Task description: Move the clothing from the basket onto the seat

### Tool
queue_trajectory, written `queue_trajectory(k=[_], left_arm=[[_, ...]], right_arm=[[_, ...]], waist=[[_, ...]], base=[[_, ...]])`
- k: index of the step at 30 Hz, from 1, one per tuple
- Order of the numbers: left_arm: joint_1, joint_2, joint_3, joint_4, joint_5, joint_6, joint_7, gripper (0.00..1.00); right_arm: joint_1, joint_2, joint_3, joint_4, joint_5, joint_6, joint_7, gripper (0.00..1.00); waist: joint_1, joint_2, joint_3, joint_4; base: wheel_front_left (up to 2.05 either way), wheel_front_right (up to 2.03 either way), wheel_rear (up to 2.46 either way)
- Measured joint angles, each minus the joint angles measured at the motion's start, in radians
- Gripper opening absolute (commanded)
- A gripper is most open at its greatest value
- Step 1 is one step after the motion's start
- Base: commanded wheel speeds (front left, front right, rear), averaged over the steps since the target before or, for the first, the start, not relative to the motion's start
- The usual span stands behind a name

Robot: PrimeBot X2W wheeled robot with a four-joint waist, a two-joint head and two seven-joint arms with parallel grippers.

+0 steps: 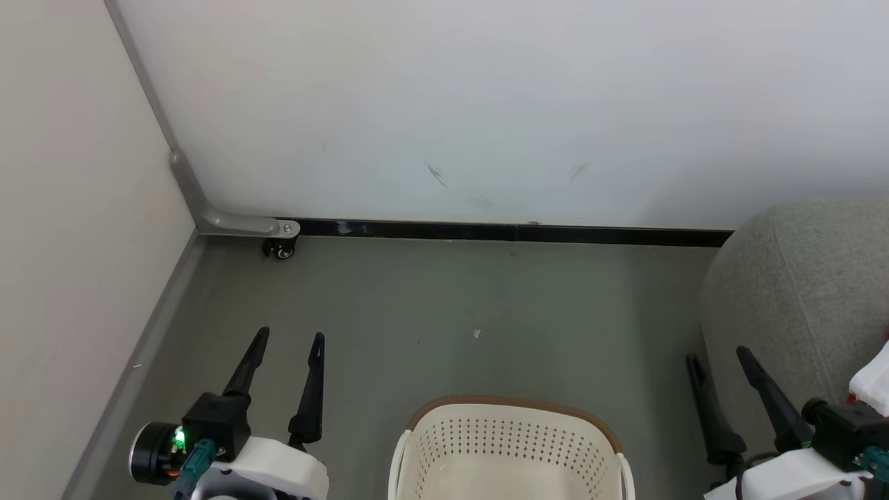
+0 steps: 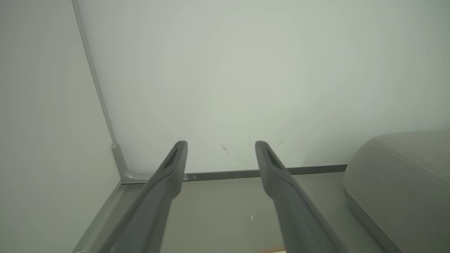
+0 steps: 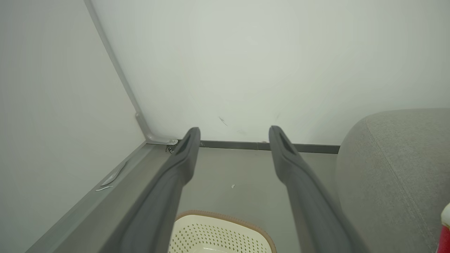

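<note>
The cream perforated basket (image 1: 514, 404) with its brown rim stands on the floor at the bottom centre; the part of its inside that shows is bare plastic. The grey seat (image 1: 799, 292) rises at the right. A bit of white and red clothing (image 1: 872, 380) lies on the seat at the right edge, also seen in the right wrist view (image 3: 445, 228). My left gripper (image 1: 290, 335) hangs open left of the basket, and my right gripper (image 1: 717, 354) hangs open between basket and seat. Both hold nothing (image 2: 221, 144) (image 3: 235, 129). The basket's rim (image 3: 225, 217) lies left of the right fingers.
A pale wall panel with a black baseboard (image 1: 514, 232) closes the back, and a second panel stands at the left. A small caster (image 1: 281, 250) sits in the corner. A tiny white scrap (image 1: 476, 334) lies on the grey floor beyond the basket.
</note>
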Motion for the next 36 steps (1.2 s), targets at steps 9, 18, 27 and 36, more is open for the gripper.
queue_trajectory(k=[9, 18, 27, 36], left_arm=[[0.0, -0.001, 0.0, 0.013, 0.0, 0.002, 0.0, 1.0], [0.0, -0.001, 0.0, 0.019, 0.0, 0.004, 0.0, 1.0], [0.0, -0.001, 0.0, 0.028, 0.003, 0.004, 0.0, 1.0], [0.0, -0.002, -0.001, 0.03, 0.007, 0.007, 0.0, 1.0]], right_arm=[[0.03, 0.001, -0.004, 0.005, 0.005, 0.0, 0.0, 1.0], [0.03, 0.001, -0.004, 0.006, 0.005, 0.0, -0.002, 1.0], [0.03, 0.001, -0.002, 0.006, 0.005, 0.0, -0.002, 1.0], [0.031, 0.001, 0.001, 0.006, 0.005, 0.0, -0.002, 1.0]], waist=[[0.0, 0.0, -0.002, -0.002], [0.0, 0.0, -0.009, -0.004], [0.0, 0.0, -0.016, -0.006], [0.0, 0.0, -0.021, -0.005]], base=[[0.0, 0.0, 0.0], [0.0, 0.0, 0.0], [0.0, 0.0, 0.0], [0.0, 0.0, 0.0]])
